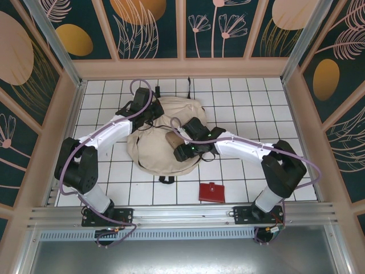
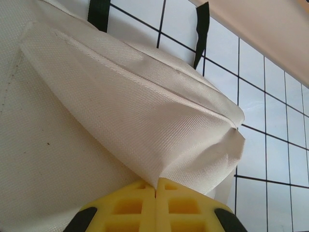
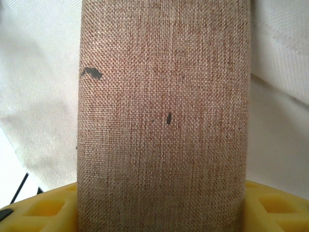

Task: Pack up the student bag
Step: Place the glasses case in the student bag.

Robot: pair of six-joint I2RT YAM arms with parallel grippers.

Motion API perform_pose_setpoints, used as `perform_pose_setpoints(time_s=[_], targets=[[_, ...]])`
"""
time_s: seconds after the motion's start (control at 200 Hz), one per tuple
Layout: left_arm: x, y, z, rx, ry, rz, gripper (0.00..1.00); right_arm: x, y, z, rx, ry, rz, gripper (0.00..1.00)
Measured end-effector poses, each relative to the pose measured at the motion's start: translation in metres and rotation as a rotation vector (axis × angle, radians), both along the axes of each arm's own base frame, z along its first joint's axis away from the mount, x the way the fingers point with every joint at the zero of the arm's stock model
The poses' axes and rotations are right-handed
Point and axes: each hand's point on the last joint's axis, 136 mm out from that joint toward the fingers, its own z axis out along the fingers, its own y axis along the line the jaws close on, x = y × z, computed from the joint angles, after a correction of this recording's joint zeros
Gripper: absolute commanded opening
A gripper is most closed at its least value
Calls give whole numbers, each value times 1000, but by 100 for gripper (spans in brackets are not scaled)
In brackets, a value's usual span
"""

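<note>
The student bag (image 1: 149, 155), a large cream fabric backpack, lies flat in the middle of the tiled table. At the bag's upper left, my left gripper (image 1: 147, 117) is pinched shut on a fold of it. The left wrist view has the yellow fingertips (image 2: 155, 186) pressed together on the raised cream flap (image 2: 145, 111). Over the bag's centre, my right gripper (image 1: 180, 142) is shut on a small tan cylindrical pouch (image 1: 173, 138). In the right wrist view the woven pouch (image 3: 164, 116) stands between the yellow fingers (image 3: 43, 208), with bag fabric (image 3: 38, 96) behind it.
A small red wallet (image 1: 212, 192) lies on the white tiles near the front edge, right of centre. Black bag straps (image 2: 202, 29) trail toward the back wall. Wooden walls with framed panels enclose the table on three sides.
</note>
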Motion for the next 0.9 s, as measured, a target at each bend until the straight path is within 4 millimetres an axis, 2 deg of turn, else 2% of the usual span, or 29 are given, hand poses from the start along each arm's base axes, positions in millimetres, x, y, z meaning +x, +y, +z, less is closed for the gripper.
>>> perform_pose_setpoints(time_s=[0.315, 0.41, 0.505, 0.576, 0.691, 0.766, 0.901], targets=[[1, -1, 1, -5, -5, -3, 0, 25, -2, 10, -25, -110, -67, 43], [1, -1, 1, -5, -5, -3, 0, 35, 3, 12, -27, -129, -81, 43], [1, 0, 1, -5, -6, 2, 17, 48, 17, 15, -12, -153, -86, 44], [2, 4, 1, -13, -12, 19, 35, 56, 26, 17, 5, -169, -82, 44], [-1, 22, 4, -19, -25, 63, 55, 69, 41, 17, 15, -183, -78, 47], [-4, 35, 6, -22, -31, 94, 62, 77, 48, 13, 10, -187, -82, 49], [-13, 49, 7, -26, -33, 117, 62, 85, 50, 8, -8, -196, -97, 57]])
